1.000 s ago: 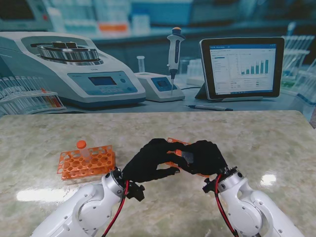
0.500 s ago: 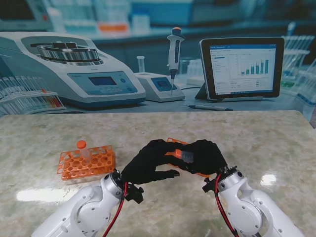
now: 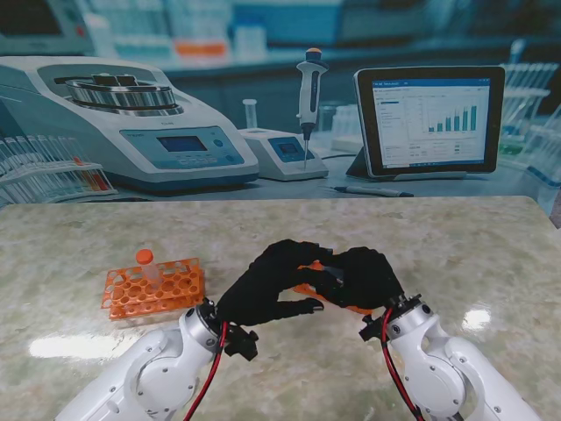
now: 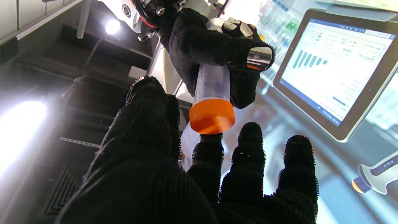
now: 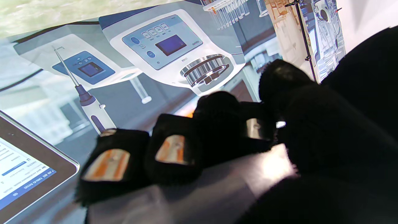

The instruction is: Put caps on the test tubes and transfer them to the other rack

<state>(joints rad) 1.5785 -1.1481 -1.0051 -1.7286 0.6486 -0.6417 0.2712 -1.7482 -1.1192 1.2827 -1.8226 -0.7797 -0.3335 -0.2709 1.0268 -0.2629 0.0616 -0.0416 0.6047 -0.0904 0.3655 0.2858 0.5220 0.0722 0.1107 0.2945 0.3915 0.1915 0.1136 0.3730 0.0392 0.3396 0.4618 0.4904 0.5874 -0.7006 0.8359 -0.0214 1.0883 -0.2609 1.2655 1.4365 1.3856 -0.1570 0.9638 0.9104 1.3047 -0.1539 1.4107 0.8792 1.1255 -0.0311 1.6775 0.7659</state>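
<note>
A test tube (image 4: pixel 212 81) is gripped in the closed right hand (image 3: pixel 364 276), right of the orange rack (image 3: pixel 153 290). Its orange cap (image 4: pixel 212 116) is touched by the left hand (image 3: pixel 267 285), whose fingers (image 4: pixel 248 149) are spread and hold nothing. Capping appears under way; a closed grip and twist on the cap seem required next.

No words, brands or numbers can be read anywhere. The tablet (image 3: pixel 429 120) on the backdrop shows a bar chart with rows of small text, but the letters are too small and soft to make out in the stand's view, and in the wrist views they are blurred or upside down. The blue displays on the centrifuge (image 3: pixel 123 118) and the small unit (image 3: pixel 282 152) beside it show nothing legible, and their buttons carry no readable marks.
</note>
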